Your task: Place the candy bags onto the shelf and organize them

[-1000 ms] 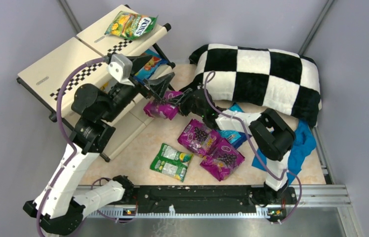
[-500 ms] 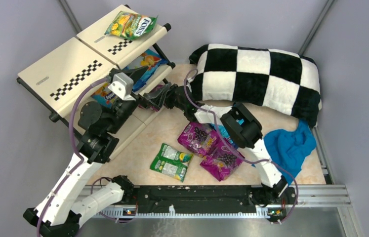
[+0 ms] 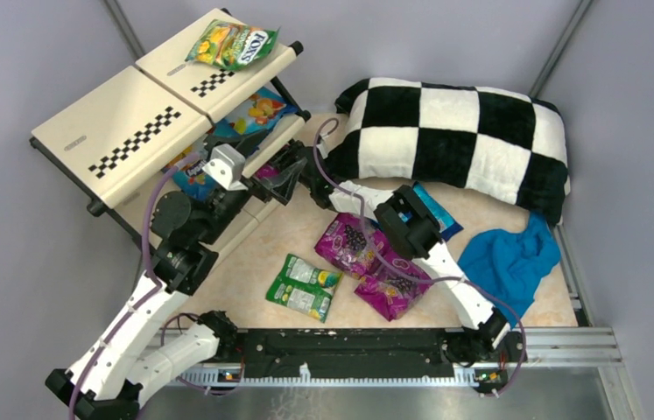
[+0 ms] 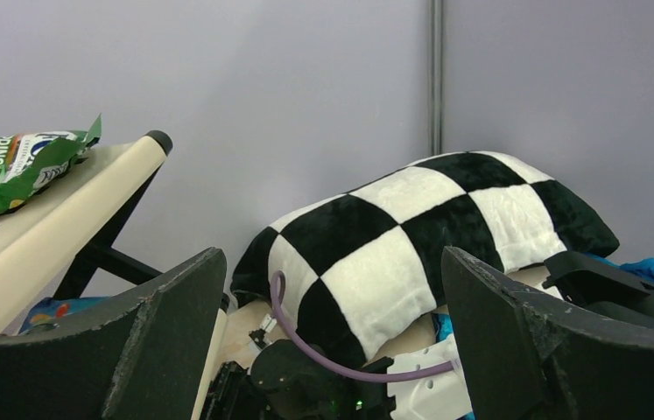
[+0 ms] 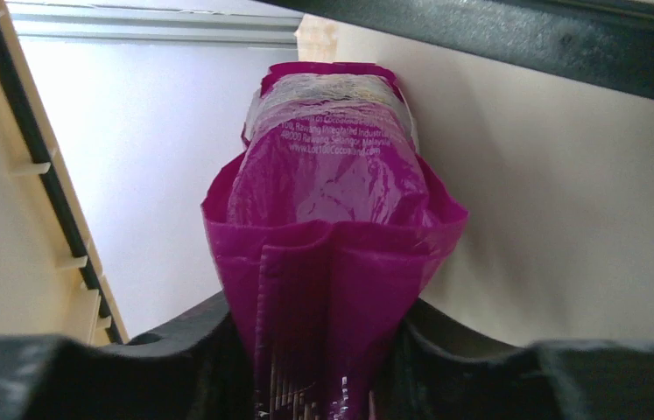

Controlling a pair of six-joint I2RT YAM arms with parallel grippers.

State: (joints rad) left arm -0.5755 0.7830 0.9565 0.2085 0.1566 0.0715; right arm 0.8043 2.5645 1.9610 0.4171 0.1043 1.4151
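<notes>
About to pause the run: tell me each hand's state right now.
Left hand: open, empty.
Right hand: closed on a magenta candy bag.

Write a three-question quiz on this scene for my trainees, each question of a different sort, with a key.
1. True or false: the left gripper is holding a candy bag.
2. What is clamped in the right gripper? A: green-white bag. B: magenta bag. C: blue cloth.
3. Fill the gap: the FOX'S bag lies on the ___ tier of the shelf.

Key: 1 false, its jaws stand wide open with nothing between them. 2 B. 3 top.
</notes>
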